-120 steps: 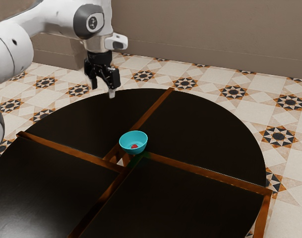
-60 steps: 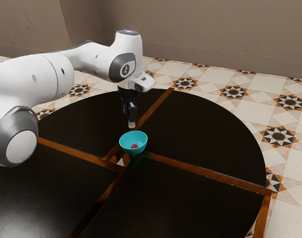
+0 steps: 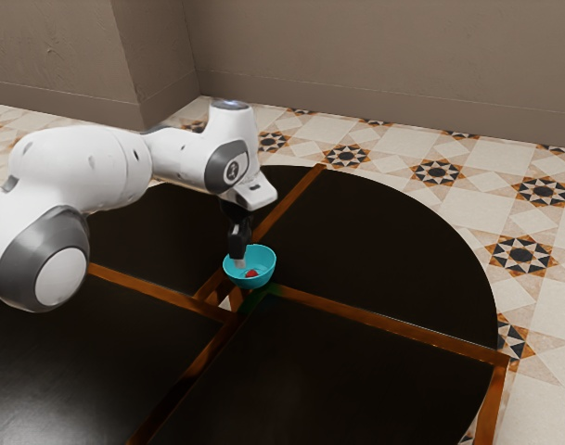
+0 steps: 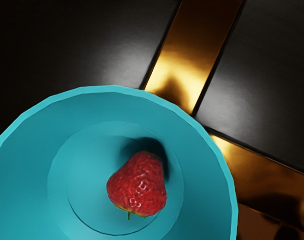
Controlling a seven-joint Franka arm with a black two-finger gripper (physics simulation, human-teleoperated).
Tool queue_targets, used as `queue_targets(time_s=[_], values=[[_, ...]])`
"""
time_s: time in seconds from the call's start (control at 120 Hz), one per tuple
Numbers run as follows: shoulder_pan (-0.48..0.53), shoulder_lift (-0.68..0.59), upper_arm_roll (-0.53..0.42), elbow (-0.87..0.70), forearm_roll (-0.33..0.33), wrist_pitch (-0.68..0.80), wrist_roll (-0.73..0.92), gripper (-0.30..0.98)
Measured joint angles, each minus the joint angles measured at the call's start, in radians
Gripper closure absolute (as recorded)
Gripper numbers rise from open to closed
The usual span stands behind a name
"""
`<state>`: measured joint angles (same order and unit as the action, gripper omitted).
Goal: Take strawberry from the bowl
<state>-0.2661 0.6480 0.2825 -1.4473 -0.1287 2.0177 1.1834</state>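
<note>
Exterior view, pincer [image 3: 239, 263] at bowl [image 3: 263, 260], strawberry [image 3: 251, 273] inside

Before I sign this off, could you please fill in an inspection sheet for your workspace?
Surface: round, dark table, divided by brown strips.
Job's things: whole red strawberry lying inside the turquoise bowl; the bowl stands upright near where the strips meet.
Clutter: nothing seen.
Gripper: my pincer is down at the bowl, toward its side nearer the exterior view's left; whether it is open or shut, I cannot tell.
Cables: nothing seen.
Surroundings: patterned tile floor and a plain brownish wall beyond the table.
</note>
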Motion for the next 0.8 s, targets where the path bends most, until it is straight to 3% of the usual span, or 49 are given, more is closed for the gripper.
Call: queue_targets(time_s=[0.267,0.8], values=[[0.008,0.018,0.0,-0.008,-0.031,0.051,0.141,0.29],[0.013,0.081,-0.001,-0.007,-0.076,0.102,0.296,0.34]])
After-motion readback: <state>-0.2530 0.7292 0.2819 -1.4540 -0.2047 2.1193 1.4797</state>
